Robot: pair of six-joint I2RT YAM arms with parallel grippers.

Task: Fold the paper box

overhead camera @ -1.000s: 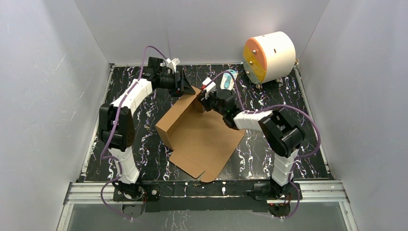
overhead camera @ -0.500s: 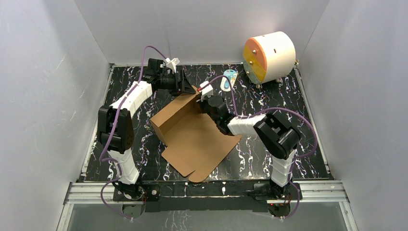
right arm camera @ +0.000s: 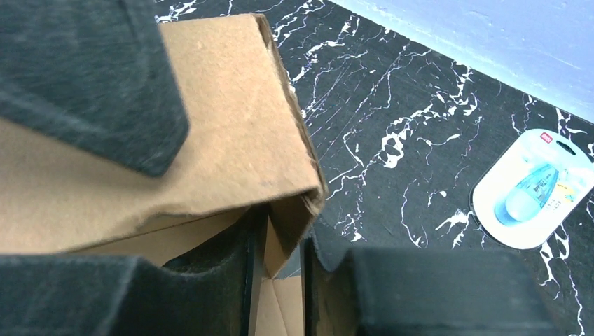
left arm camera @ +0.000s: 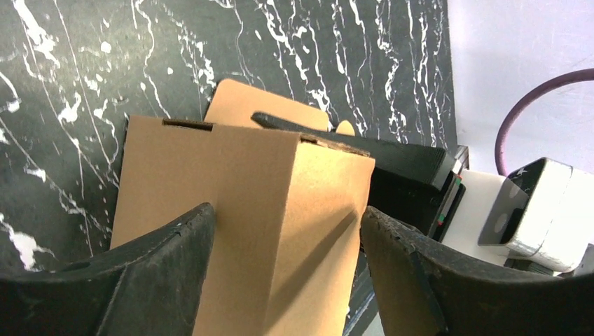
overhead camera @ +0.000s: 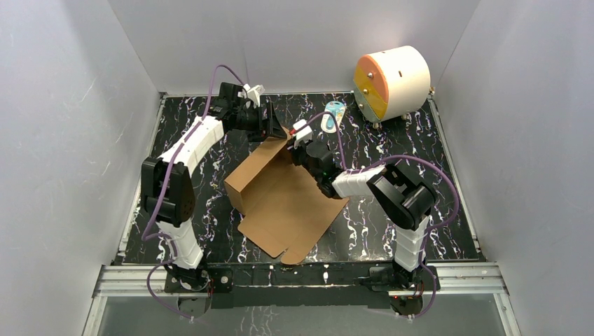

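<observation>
Live, you're seeing this | your left arm [overhead camera: 188, 143]: white shells, black joints | your right arm [overhead camera: 358, 176]: same white-and-black build | purple cable [overhead camera: 155, 203] trailing along each arm down to its base | fingers [left arm camera: 161, 280]: broad, matte black, grainy | wrist block [left arm camera: 539, 203]: white and silver, one dark dot

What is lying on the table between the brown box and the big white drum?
A small blue-and-white packet lies flat between the box and the drum, shown in the top view.

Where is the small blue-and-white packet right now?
In the top view the blue-and-white packet lies flat near the table's far edge, right of centre, between the paper box and the white-and-orange cylinder, touching neither.
</observation>
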